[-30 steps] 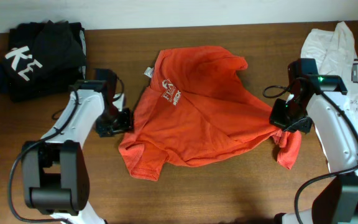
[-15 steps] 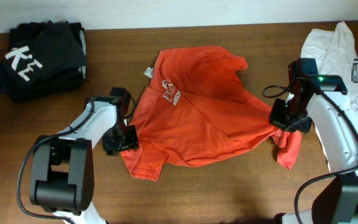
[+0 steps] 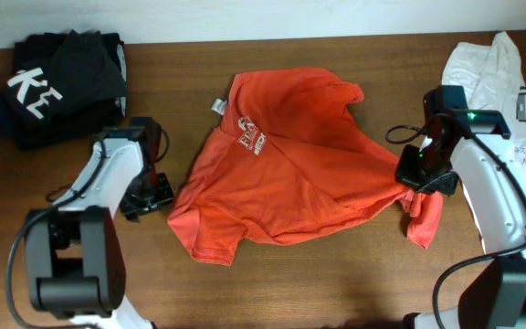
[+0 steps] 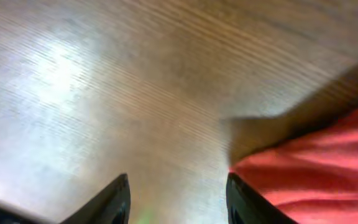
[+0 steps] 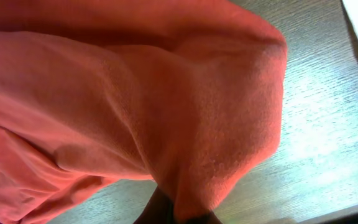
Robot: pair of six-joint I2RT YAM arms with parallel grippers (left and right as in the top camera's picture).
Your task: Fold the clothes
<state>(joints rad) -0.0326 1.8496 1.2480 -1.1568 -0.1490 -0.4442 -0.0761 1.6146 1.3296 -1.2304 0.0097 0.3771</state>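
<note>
A red-orange T-shirt [image 3: 286, 183] lies rumpled across the middle of the wooden table [image 3: 336, 283], white logo [image 3: 249, 137] and neck label [image 3: 216, 107] facing up. The right gripper [image 3: 425, 178] pinches its right edge, with cloth draped over the fingers in the wrist view. The left gripper [image 3: 147, 196] sits low, just beside the shirt's left edge without touching it, jaws spread over bare wood. The cotton looks light, soft and limp, so it is likely to sag and drag rather than hold a crease. The surest holds appear to be hemmed edges and corners, such as the lower-left corner [image 3: 179, 217] nearest the open jaws. No box or basket is in view (only black folded garments [image 3: 57, 82] at the far left and a white T-shirt [image 3: 482, 68] at the right edge)
</note>
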